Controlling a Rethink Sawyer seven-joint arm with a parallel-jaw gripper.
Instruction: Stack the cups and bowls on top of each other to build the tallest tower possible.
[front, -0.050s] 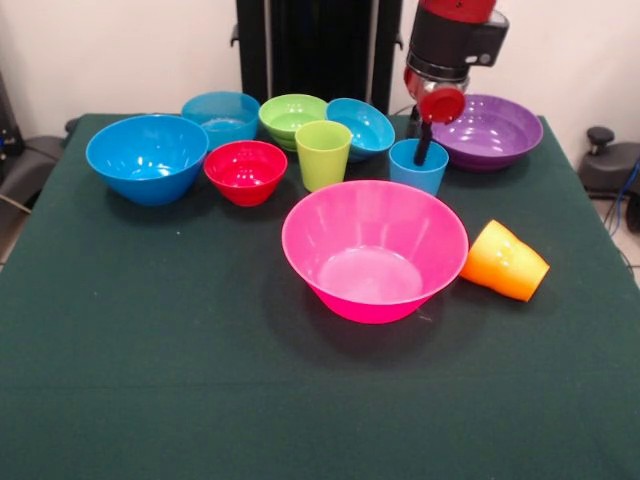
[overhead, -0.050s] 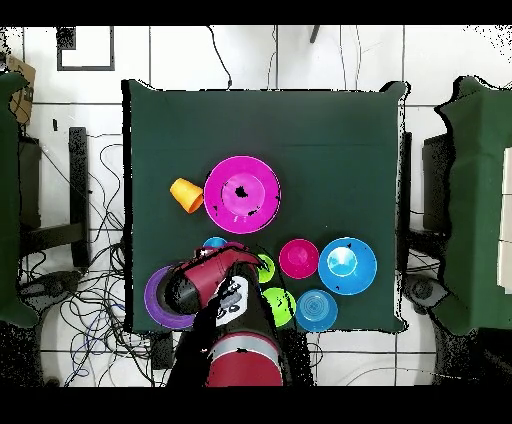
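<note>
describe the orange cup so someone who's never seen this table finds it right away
Start from the huge pink bowl in the middle of the green table. In the front view, the orange cup lies just to its right, close to the rim. It is the only cup tipped on its side, while the lime green cup and light blue cup stand upright further back.

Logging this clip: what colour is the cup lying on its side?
Orange cup, clearest in the front view.

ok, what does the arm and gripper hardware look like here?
Red and black arm: thick rounded segments, black cylindrical wrist housing with a glossy red round cap beneath. The gripper shows as a slim black finger. In the overhead view, a pale patch with dark dots marks the black section.
</note>
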